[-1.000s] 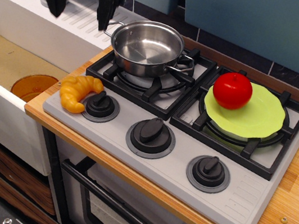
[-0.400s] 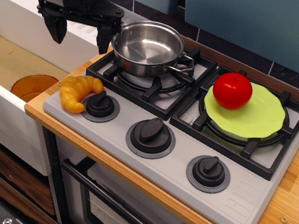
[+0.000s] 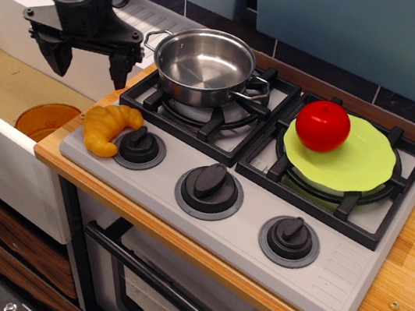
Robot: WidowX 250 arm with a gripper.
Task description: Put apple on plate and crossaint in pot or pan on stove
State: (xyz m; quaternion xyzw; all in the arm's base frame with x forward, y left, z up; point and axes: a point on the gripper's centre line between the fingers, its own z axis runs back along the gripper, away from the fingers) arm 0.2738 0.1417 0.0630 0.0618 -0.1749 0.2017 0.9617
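Single view, from above the counter's near edge.

Apple [image 3: 323, 126] seated on plate [image 3: 342, 155], over right burner of stove [image 3: 244, 201]: first half judged complete. Crossaint [image 3: 109, 129] lying at stove's near-left corner, touching leftmost knob [image 3: 139, 145], not yet collected. Pot [image 3: 205, 67] on left burner, upright, empty, awaiting delivery. Second half outstanding.

Gripper [image 3: 80, 63] poised above and slightly far-left of crossaint, fingers spread, nothing between them. Height above counter hard to gauge from this angle.

Edges: crossaint close to counter's left edge, with drop beyond to lower surface holding orange bowl [image 3: 45, 120]. Pot's left wire handle projecting toward gripper. Open room directly above crossaint; short clear path rightward and far into pot, rim to be cleared.
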